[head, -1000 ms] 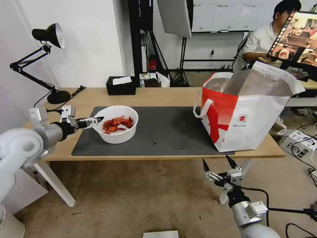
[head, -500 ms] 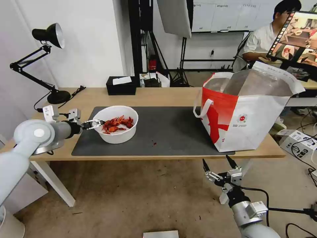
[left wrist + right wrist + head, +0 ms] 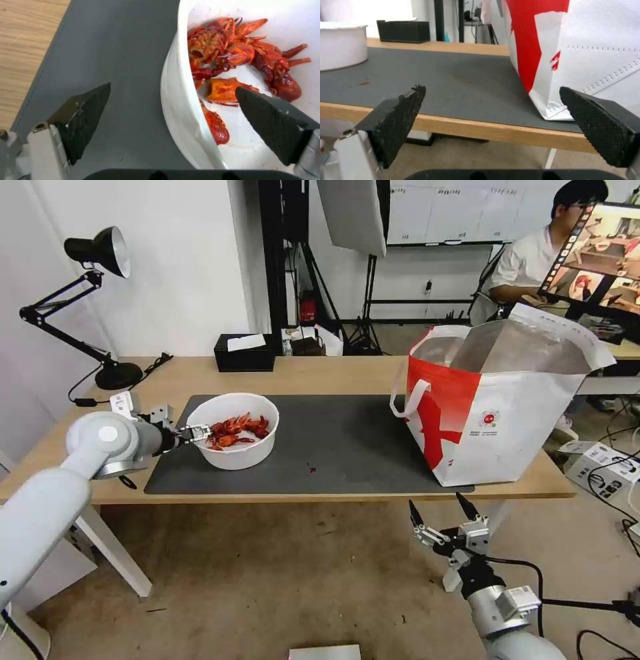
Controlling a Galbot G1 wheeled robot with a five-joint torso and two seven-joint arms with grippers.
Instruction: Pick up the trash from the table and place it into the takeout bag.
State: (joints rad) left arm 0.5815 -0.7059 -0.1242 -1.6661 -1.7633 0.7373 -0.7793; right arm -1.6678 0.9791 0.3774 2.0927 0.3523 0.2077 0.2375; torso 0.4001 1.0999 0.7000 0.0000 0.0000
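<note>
now the left gripper (image 3: 202,432) straddles the left rim of the bowl (image 3: 235,453) on the mat (image 3: 347,447), fingers apart, one inside among the shells (image 3: 233,57). right gripper (image 3: 441,517) hangs spread below the table's (image 3: 320,370) near edge, by the bag (image 3: 507,413) at right.

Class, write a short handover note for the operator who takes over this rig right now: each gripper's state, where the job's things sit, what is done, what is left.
Left gripper: open, straddling the near-left rim of the white bowl of crayfish shells, one finger inside, one outside; not closed on it.
Right gripper: open, idle below the table's front edge, in front of the takeout bag.
Bowl sits on the grey mat on the table; bag stands open at the mat's right end.
Done: gripper placed at the rim.
Left: grip the bowl, lift it, put it in the bag.
</note>
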